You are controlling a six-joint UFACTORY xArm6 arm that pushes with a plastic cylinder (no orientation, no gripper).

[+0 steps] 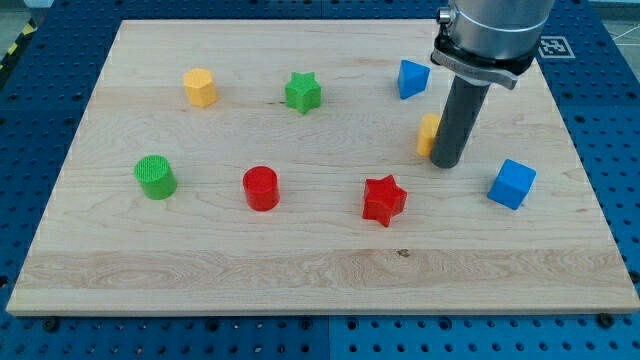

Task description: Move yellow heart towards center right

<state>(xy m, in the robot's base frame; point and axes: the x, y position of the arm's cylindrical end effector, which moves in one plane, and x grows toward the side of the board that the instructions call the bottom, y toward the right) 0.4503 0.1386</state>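
Observation:
The yellow heart (428,134) lies at the board's right, mostly hidden behind the dark rod, with only its left part showing. My tip (446,163) rests on the board right against the heart's right side. A blue cube (512,183) sits to the right of the tip. A blue triangular block (411,78) lies above the heart.
A red star (384,200) lies to the lower left of the tip. A red cylinder (261,188) and a green cylinder (156,177) sit further left. A green star (303,92) and a yellow hexagonal block (200,87) are near the top. The wooden board (320,270) ends close to the blue cube.

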